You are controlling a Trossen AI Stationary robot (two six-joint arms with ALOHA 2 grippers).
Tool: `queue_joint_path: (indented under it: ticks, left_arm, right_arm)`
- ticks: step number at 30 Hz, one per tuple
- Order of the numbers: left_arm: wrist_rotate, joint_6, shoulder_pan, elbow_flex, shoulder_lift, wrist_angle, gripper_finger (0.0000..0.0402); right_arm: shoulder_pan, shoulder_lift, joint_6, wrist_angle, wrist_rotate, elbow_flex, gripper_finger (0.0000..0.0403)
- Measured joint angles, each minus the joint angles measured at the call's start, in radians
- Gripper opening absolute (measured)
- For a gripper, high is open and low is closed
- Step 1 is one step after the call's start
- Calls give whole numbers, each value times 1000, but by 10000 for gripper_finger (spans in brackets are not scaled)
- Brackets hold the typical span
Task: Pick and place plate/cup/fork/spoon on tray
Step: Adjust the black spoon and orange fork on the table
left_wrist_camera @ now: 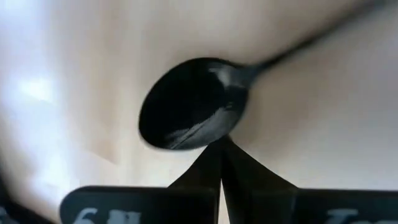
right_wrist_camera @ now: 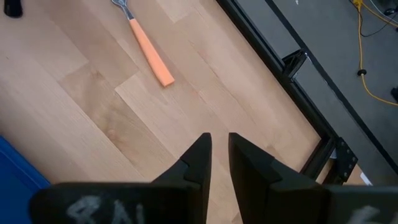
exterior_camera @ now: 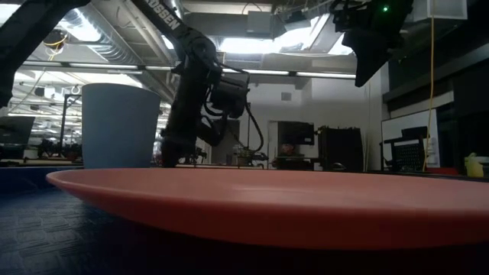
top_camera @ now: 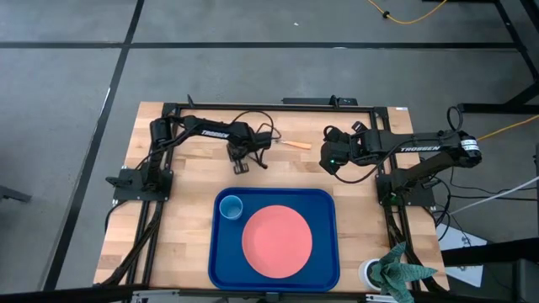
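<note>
The dark spoon (left_wrist_camera: 189,102) fills the left wrist view, bowl toward my left gripper (left_wrist_camera: 222,146), handle running away from it. My left gripper (top_camera: 240,165) is shut on it, low over the table's far half, behind the tray. The fork (top_camera: 295,145) lies flat on the wood farther back, between the arms; it also shows in the right wrist view (right_wrist_camera: 146,46). My right gripper (top_camera: 333,160) hangs raised to the fork's right, empty, its fingers a narrow gap apart (right_wrist_camera: 219,140). The pink plate (top_camera: 276,240) and blue cup (top_camera: 231,206) sit on the dark-blue tray (top_camera: 324,202). My left gripper pinches the rim of the spoon's bowl (left_wrist_camera: 214,138) between its two fingertips, at the side of the bowl near the neck. The fingers point down at the table. The handle (left_wrist_camera: 298,46) sticks out beyond the bowl. Whether the spoon is clear of the table I cannot tell.
A white pot with a green plant (top_camera: 396,271) stands at the table's near right corner. Black frame rails (right_wrist_camera: 292,62) run along the table's edges. Bare wood lies between the tray and the far edge.
</note>
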Motion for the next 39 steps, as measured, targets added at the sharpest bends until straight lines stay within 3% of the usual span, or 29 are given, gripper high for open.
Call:
queue_joint_path:
  ticks: [3, 8, 11, 17, 22, 25, 39]
  left_arm:
    - [-73, 14, 4, -1, 3, 114, 0]
    - [-42, 14, 0, 36, 8, 263, 0]
    - [15, 14, -20, 78, 6, 248, 0]
    - [34, 17, -60, 184, -3, 154, 0]
    - [236, 42, -57, 214, -3, 208, 0]
    - [293, 42, -41, 215, 11, 280, 0]
    - [315, 40, 31, 214, 81, 373, 0]
  right_arm:
    - [0, 0, 0, 0, 0, 0, 60]
    - [0, 0, 1, 0, 0, 0, 60]
    - [0, 0, 0, 0, 0, 0, 60]
    - [0, 0, 0, 0, 0, 0, 60]
    - [0, 0, -1, 0, 0, 0, 60]
    - [0, 0, -2, 1, 0, 0, 60]
    - [0, 0, -9, 0, 0, 0, 60]
